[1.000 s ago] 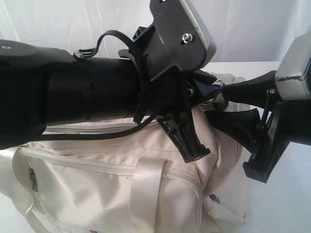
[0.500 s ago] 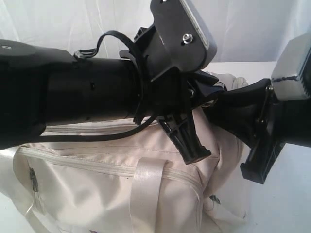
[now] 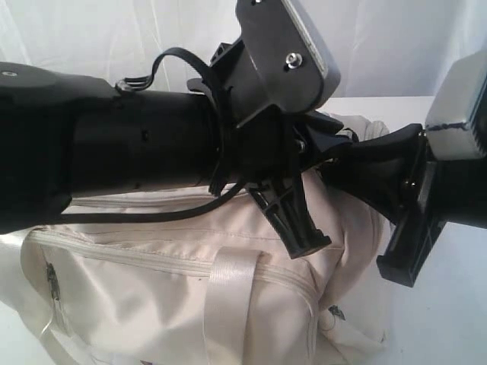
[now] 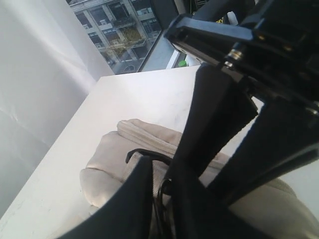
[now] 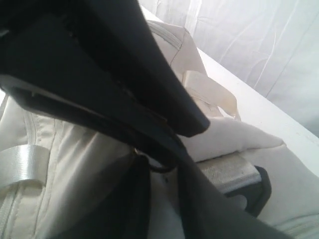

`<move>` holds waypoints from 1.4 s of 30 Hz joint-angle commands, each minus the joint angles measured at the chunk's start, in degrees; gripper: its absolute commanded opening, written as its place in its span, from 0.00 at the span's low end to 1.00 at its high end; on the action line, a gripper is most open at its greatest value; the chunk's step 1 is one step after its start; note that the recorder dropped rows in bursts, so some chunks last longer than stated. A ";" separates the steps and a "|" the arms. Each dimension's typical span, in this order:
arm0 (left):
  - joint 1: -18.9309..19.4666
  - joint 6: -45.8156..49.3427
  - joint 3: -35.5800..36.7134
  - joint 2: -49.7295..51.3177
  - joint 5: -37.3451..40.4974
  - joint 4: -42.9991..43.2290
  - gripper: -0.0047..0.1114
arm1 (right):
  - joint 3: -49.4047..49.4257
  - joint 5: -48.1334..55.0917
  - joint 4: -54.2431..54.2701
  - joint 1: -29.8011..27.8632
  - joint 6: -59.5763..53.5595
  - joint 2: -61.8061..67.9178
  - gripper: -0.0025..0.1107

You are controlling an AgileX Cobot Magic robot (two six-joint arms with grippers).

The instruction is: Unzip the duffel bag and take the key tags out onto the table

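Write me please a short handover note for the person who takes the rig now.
Left gripper: jaws narrow, pinching one end of the duffel bag.
Right gripper: at that same end, jaws nearly together; grip not clear.
Bag lies on the table; the zipper in view is closed; key tags not in sight.
Done: nothing yet. Left: unzip, take the tags out onto the table.

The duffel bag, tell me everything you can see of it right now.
The duffel bag is cream-beige soft fabric, lying slumped on the white table. A matching zipper along its side looks closed, with a dark pull at one end, and a satin webbing strap crosses it. Both hands, the left hand and the right hand, are at one puckered end by a dark ring; whether either grips it is unclear.
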 commanded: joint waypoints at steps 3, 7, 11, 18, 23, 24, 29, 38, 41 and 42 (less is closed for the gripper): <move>-0.13 3.23 -1.75 -1.57 1.51 -1.29 0.04 | 0.17 -1.51 1.07 -0.08 -1.94 0.15 0.02; -0.13 3.23 -1.75 -1.57 1.17 -1.28 0.04 | 0.17 -0.73 1.07 -0.08 -1.94 -0.18 0.02; -0.13 3.23 -1.75 -1.57 -0.21 -1.28 0.04 | 0.17 -0.34 1.07 -0.08 -1.94 -0.14 0.02; -0.13 3.23 -1.75 -1.57 0.10 -1.28 0.04 | 0.17 -0.34 0.04 -0.08 -1.27 -0.14 0.02; -0.13 3.23 -1.75 -1.57 0.10 -1.28 0.04 | 0.17 -1.87 -0.65 -0.08 -0.85 -0.14 0.02; -0.13 3.23 -1.75 -1.57 0.10 -1.28 0.04 | 0.17 -1.87 -1.51 -0.08 -0.85 -0.14 0.03; -0.13 3.23 -1.75 -1.57 0.10 -1.28 0.04 | 0.17 -0.60 -2.32 -0.08 0.11 -0.14 0.23; -0.13 3.23 -1.75 -1.57 0.10 -1.28 0.04 | 0.17 1.90 2.40 -0.08 0.11 -0.14 0.52; -0.13 3.23 -1.75 -1.57 0.23 -1.28 0.04 | 0.17 2.39 3.72 -0.08 0.01 -0.14 0.52; -0.13 3.23 -1.75 -1.57 0.23 -1.28 0.04 | 0.17 2.11 3.87 -0.08 0.01 -0.14 0.51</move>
